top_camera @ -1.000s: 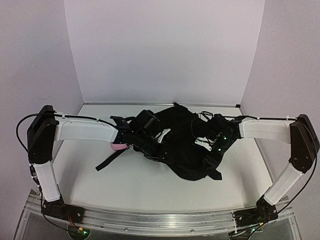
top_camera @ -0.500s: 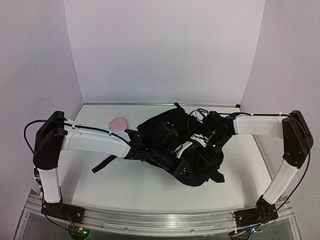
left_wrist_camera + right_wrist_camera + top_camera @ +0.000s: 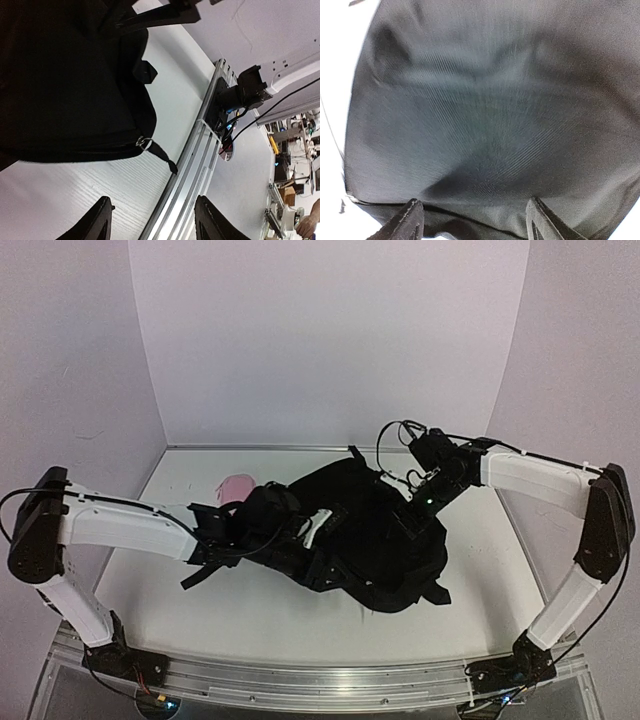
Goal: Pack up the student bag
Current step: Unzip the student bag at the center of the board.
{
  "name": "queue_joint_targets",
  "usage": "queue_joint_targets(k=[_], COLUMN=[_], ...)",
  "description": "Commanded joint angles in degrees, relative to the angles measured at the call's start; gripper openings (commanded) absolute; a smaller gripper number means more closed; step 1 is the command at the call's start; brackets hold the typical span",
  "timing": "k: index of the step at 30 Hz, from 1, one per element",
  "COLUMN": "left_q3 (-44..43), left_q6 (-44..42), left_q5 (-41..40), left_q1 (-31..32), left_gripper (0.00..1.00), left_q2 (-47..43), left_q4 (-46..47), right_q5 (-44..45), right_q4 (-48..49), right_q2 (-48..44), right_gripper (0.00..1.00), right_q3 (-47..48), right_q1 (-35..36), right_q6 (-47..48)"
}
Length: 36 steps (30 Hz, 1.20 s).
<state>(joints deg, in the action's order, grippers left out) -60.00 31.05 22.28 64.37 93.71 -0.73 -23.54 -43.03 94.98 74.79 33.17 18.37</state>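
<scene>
Top view: the big soft black fabric backpack (image 3: pixel 375 550) lies slumped on the white tabletop (image 3: pixel 250 615), centre to right of centre, w/ a long black strap (image 3: pixel 207 570) trailing off its left side. A small pink oblong pencil case (image 3: pixel 237 487) sits on the table just beyond the left arm's wrist, near the bag's left edge but outside it. The left gripper (image 3: pixel 318 524) reaches in from the left, low over the bag's left half. The right gripper (image 3: pixel 420 508) comes in from the right, pointing down at the bag's back-right corner; cables loop above its wrist.

Left wrist view: the left gripper (image 3: pixel 156 225) has its two fingers (image 3: pixel 102 222) spread apart, nothing btwn them but bare table. The backpack (image 3: pixel 65 85) fills the upper left. A metal ring (image 3: pixel 145 143) on its edge carries a short strap end lying on the table. Beyond runs the aluminium rail (image 3: pixel 200 145) at the table's near edge, w/ a black arm base (image 3: pixel 242 90) bolted on it.

Right wrist view: blurry. The right gripper (image 3: pixel 475 227) also has its fingers (image 3: pixel 407 222) spread and empty, w/ the backpack's black fabric (image 3: pixel 490 115) filling nearly the whole frame right in front. Can't tell if the tips touch the cloth. A sliver of white table shows at left.
</scene>
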Motion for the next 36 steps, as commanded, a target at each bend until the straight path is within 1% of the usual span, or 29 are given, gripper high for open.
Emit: queue_joint_targets(k=[1,3,7,10,12,13,16,18,22,24,26,27,30,31,32,33,34,36], left_q3=[9.4,11.5,13.4,17.4,19.1,18.8,16.9,16.1,15.9,16.5,16.0,15.6,13.7,12.9,12.4,12.2,12.3,13.4], left_q6=[9.3,12.1,16.8,23.2,25.7,26.2,26.8,27.2,27.7,28.1,28.5,28.5,28.9,29.2,29.9,30.6,31.3,33.1], left_q5=[-8.8,-10.6,-12.0,-12.0,-11.2,-10.8,-10.1,-9.9,-9.4,-9.3,-9.4,-9.4,-9.1,-9.2,-9.3,-9.7,-10.1,-11.2], left_q1=[-3.4,-4.7,-5.0,-5.0,-4.9,-4.9,-4.7,-4.7,-4.3,-3.9,-3.7,-3.8,-3.6,-3.7,-3.7,-3.7,-3.8,-4.3], left_gripper=[0.59,0.59,0.58,0.57,0.56,0.56,0.55,0.56,0.57,0.59,0.61,0.62,0.64,0.63,0.6,0.55,0.48,0.28], left_q2=[-8.2,-8.7,-5.6,-2.0,0.4,1.7,5.4,7.2,9.5,10.2,10.9,11.4,13.2,13.9,14.7,15.3,15.8,16.1], left_q4=[11.7,12.7,16.7,26.3,33.1,35.5,38.3,40.5,45.7,48.9,48.2,48.2,48.6,48.2,48.0,48.1,48.3,48.6], right_q5=[-0.1,0.8,2.6,6.7,9.4,10.9,15.0,15.1,14.2,14.4,13.6,13.0,11.2,11.0,11.0,11.0,11.0,11.5], right_q4=[-1.3,-1.3,-1.8,-2.3,-2.4,-2.4,-2.4,-2.4,-2.4,-2.4,-2.4,-2.5,-2.7,-2.8,-3.0,-3.1,-3.2,-3.7], right_q2=[-2.6,-2.0,0.5,2.7,4.2,5.0,7.2,8.0,8.2,8.1,8.2,8.4,9.0,9.1,9.2,9.1,8.9,8.2], right_gripper=[0.69,0.71,0.73,0.74,0.73,0.73,0.7,0.66,0.54,0.43,0.3,0.26,0.04,0.0,0.0,0.0,0.0,0.0], right_q3=[2.9,3.8,6.3,7.7,8.3,8.4,8.9,8.7,8.4,8.7,9.2,9.5,10.5,10.8,11.1,11.5,11.9,12.8], right_q1=[4.2,6.4,10.1,14.6,16.3,16.8,17.1,17.1,17.0,17.1,17.0,17.0,17.1,17.1,17.1,17.1,17.0,16.7], right_q6=[-2.6,-3.3,-2.9,-2.2,-2.0,-2.0,-1.9,-2.2,-2.6,-2.6,-2.8,-3.0,-3.6,-3.8,-4.0,-4.2,-4.5,-4.7])
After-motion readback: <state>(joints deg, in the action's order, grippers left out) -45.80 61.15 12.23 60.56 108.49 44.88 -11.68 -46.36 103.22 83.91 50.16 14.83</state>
